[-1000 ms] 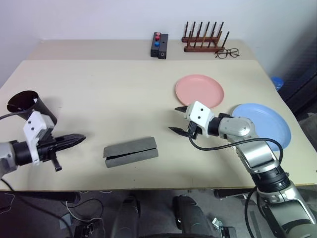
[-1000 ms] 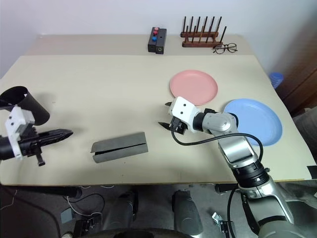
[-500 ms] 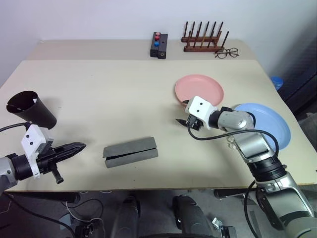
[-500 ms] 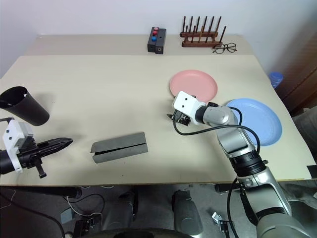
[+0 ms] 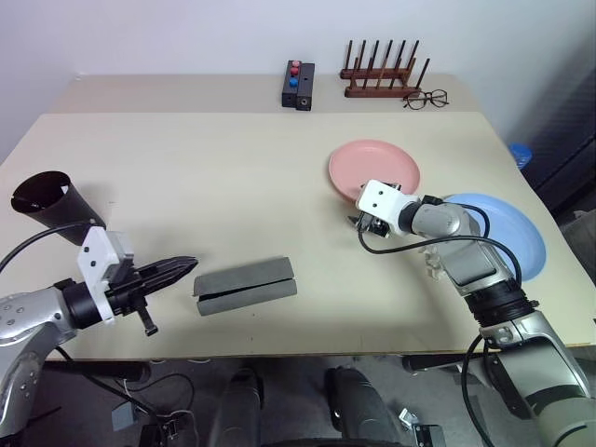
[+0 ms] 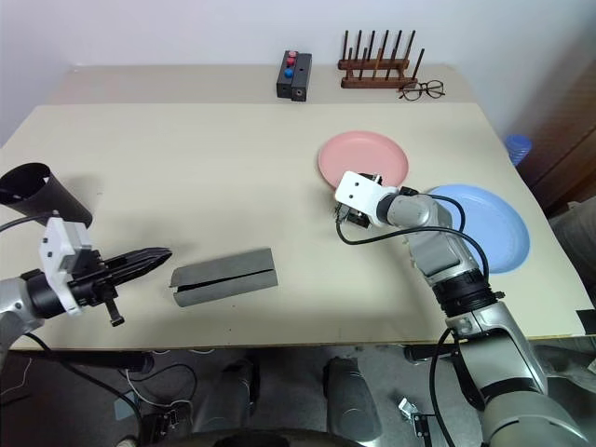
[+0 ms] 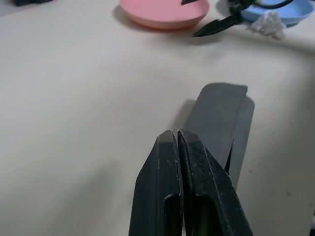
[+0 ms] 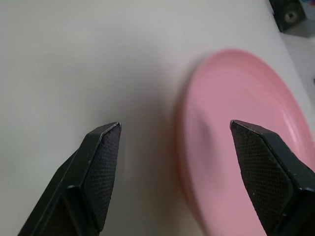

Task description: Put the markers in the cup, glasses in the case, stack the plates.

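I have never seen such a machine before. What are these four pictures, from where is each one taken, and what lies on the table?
This is a two-armed humanoid robot at a table. The two wide pictures come from the cameras in its head, looking down over its arms. The two close pictures come from cameras on its wrists, looking along the black fingers of each end effector.

The left end effector is shut and holds nothing; it points at the grey case, which lies closed. The right end effector is open, its fingers either side of the pink plate's near rim. The blue plate lies beside it. A black cup lies tipped at the left edge. At the back stand a small box with buttons, a wooden rack and clear spectacles.
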You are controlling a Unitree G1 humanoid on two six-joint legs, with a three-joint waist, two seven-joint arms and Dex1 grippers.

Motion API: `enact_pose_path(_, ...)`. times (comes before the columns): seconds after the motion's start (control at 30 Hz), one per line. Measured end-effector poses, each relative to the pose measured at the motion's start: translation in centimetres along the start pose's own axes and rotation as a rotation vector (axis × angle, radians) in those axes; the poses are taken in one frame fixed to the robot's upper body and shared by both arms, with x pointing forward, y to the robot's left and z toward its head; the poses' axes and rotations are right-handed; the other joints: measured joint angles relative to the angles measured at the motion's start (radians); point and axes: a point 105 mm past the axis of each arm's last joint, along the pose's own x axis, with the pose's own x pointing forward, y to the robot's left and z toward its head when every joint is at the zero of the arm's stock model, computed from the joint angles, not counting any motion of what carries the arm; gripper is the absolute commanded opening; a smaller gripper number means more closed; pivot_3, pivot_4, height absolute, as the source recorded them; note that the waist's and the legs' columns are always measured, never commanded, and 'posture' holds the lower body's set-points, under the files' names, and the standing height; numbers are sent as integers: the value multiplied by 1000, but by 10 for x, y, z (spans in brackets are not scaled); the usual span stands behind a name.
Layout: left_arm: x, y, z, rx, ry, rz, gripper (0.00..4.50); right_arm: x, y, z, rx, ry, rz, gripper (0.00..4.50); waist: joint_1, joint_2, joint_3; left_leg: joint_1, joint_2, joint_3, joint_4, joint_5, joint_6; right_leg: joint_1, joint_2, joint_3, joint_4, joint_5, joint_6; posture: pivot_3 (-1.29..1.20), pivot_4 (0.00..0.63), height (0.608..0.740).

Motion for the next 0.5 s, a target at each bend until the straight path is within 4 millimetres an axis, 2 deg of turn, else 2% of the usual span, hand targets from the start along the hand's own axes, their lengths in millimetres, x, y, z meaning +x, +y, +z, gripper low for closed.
enact_pose_path(0.03,2,-1,0,0,-2,-6,60,1,-1,-4,-3,16,-9,3599,0,0,0,0,0,0,0,0,0,0,0,0,0,0,0,0,150,740)
enact_pose_path(0.13,8,-4,5,0,-34,-18,0,4,-6,-13,-20,52,-34,2727,0,0,0,0,0,0,0,0,0,0,0,0,0,0,0,0,150,740)
enact_pose_path(0.3,16,-9,5,-20,-59,-33,0,5,-5,-23,-22,85,-35,115,0,0,0,0,0,0,0,0,0,0,0,0,0,0,0,0,150,740)
enact_pose_path(0.5,26,-17,6,-30,-91,-70,0,5,-8,-18,-55,71,-53,46,1,0,0,0,0,0,0,0,0,0,0,0,0,0,0,0,150,740)
